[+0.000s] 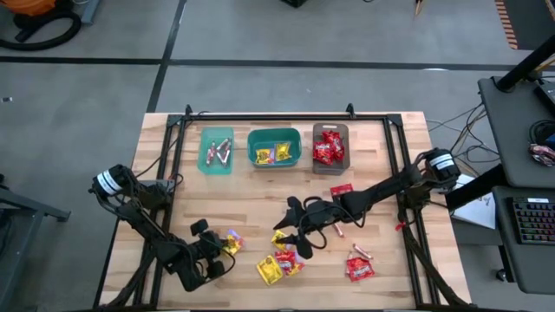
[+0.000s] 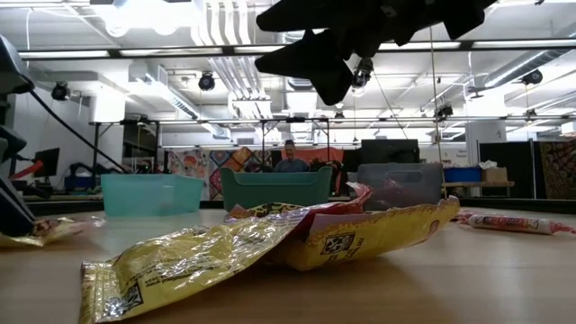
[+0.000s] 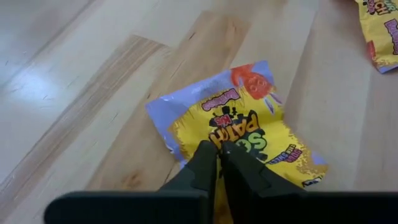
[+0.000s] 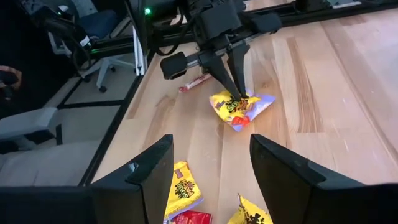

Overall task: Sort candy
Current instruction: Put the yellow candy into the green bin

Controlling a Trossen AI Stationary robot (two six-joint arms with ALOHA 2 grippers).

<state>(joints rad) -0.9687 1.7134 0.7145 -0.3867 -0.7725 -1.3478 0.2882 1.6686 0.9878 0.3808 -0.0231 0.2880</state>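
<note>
Light wooden table [image 1: 260, 204], plank seams running left to right in the high view, framed by black rails; grey concrete floor around it, a desk with a keyboard [image 1: 532, 221] at the right edge of the frame. Along the table's upper middle stand three bins: a teal bin [image 1: 216, 150] with pinkish sticks, a second teal bin [image 1: 274, 147] with yellow packets, a grey-brown bin [image 1: 329, 146] with red packets. Loose candy lies in the lower middle: yellow packets [image 1: 276, 267], red packets [image 1: 360, 267], a red packet [image 1: 342, 190] just below the grey-brown bin. The left gripper [image 3: 219, 149] sits low at the lower left, fingers pinched together on a yellow Sour Patch packet [image 3: 242, 134] that lies flat on the wood; the right wrist view confirms the tips clamped on it [image 4: 239, 106], a pinkish stick [image 4: 196, 82] near it. The right gripper [image 1: 299, 236] hovers over the centre pile, fingers spread, nothing between them. Low view: workshop with ceiling strip lights, shelving, a person seated far behind the middle bin; a crumpled yellow packet [image 2: 270, 247] fills the foreground and hides most of the table beyond. The right arm is cut off at that frame's top.
</note>
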